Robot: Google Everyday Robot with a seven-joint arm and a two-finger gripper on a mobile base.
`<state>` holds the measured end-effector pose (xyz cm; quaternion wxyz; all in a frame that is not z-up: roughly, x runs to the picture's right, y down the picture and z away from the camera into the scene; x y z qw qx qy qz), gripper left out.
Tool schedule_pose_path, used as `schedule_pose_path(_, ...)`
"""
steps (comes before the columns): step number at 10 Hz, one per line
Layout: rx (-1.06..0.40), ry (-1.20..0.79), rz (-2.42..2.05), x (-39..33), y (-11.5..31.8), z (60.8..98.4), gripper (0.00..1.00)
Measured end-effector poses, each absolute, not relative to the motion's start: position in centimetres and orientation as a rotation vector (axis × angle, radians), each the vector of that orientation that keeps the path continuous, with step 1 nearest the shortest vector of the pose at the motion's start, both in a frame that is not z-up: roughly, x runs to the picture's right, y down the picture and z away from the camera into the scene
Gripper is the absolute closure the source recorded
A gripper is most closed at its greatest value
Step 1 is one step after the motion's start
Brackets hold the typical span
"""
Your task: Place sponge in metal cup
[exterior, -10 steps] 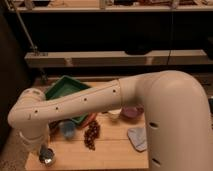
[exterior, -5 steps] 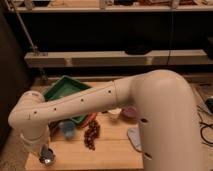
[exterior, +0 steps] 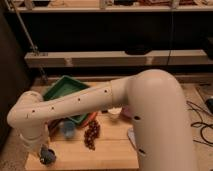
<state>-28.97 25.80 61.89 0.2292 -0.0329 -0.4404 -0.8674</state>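
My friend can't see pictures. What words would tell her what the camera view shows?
A big white robot arm bends across a wooden table, its gripper down at the near left corner over a small metal cup. Behind the arm sit a green tray, a light blue cup and a dark brown bunch.

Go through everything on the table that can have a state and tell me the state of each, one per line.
gripper: low over the table's front left corner, right above the metal cup
metal cup: upright, partly hidden by the gripper
light blue cup: upright, beside the tray
green tray: flat on the table, far left, partly behind the arm
sponge: mostly hidden by the arm
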Motion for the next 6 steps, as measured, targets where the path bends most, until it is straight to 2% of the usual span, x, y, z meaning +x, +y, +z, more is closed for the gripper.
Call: schedule_pose_path(6,-0.02,-1.145,-2.384,-29.2,23.5,61.3,0.2)
